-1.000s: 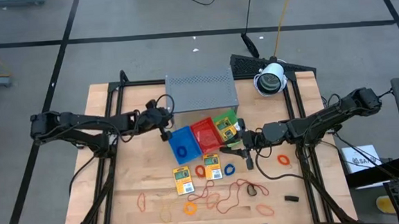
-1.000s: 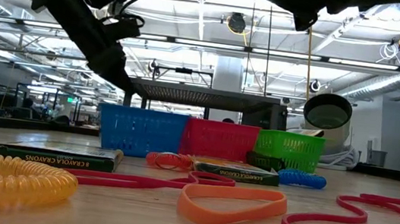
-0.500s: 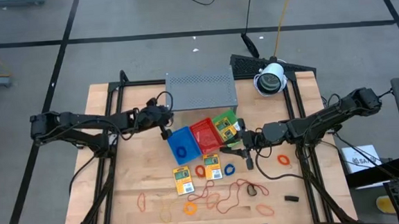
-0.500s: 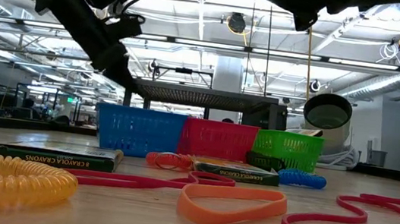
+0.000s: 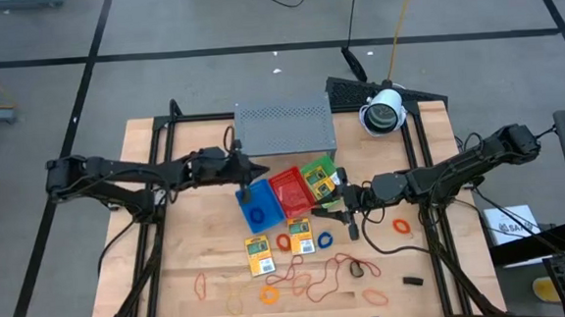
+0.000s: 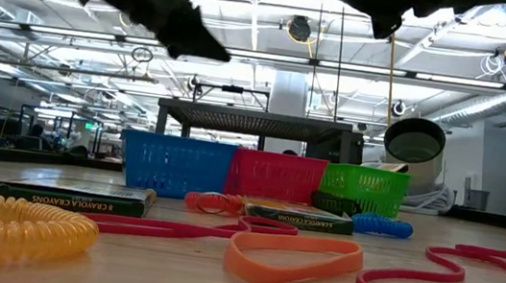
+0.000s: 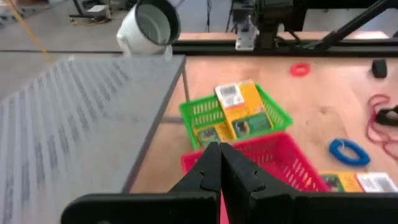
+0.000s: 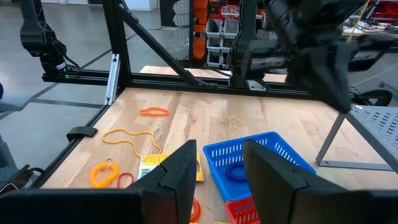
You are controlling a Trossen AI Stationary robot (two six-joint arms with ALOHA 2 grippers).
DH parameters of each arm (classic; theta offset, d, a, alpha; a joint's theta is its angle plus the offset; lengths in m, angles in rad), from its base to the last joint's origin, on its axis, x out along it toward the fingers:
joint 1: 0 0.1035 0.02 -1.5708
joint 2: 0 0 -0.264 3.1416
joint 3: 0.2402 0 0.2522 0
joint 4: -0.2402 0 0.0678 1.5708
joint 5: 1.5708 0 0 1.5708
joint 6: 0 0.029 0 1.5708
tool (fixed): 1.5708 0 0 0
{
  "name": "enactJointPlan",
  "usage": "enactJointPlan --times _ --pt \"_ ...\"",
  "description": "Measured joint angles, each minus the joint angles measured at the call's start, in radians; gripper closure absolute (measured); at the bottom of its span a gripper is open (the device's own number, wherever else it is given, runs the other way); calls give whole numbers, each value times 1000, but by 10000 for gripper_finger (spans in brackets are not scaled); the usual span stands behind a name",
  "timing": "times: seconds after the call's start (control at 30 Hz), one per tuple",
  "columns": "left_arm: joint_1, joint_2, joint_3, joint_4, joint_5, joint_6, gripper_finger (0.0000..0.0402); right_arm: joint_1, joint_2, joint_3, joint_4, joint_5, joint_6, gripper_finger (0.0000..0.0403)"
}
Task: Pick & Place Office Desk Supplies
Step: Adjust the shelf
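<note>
My left gripper [image 5: 257, 172] is shut and holds nothing. It hangs in the air between the grey shelf [image 5: 285, 127] and the blue tray [image 5: 257, 206]; its wrist view shows its tips [image 7: 219, 163] over the red tray [image 7: 273, 163]. My right gripper [image 5: 327, 206] stands open and bare beside the green tray [image 5: 318, 176], which holds yellow-and-green packets [image 7: 236, 115]. A blue ring [image 8: 239, 171] lies in the blue tray. Two more packets [image 5: 258, 253] [image 5: 300, 234] and several rubber bands [image 5: 319, 279] lie flat on the table.
A white cup-like thing [image 5: 383, 111] stands at the far right by the shelf. An orange ring [image 5: 402, 226], a blue ring [image 5: 325, 240] and a small black piece [image 5: 412, 280] lie on the wood. Black frame rails [image 5: 159, 225] run along both table sides.
My left gripper has risen from beside the blue tray and tipped from pointing steeply down to nearly level. Its tips have swung toward the table's right, over the trays. It has stayed shut.
</note>
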Motion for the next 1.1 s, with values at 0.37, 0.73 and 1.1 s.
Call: enactJointPlan --times 0.37,0.73,1.1 --pt "21 276 391 -346 2 108 401 -1 -1 0 -62 129 35 278" --pt "73 263 492 -538 -46 109 399 -185 -1 0 -269 261 64 357" --pt "57 162 493 -666 -131 101 397 -325 0 0 -347 151 78 401"
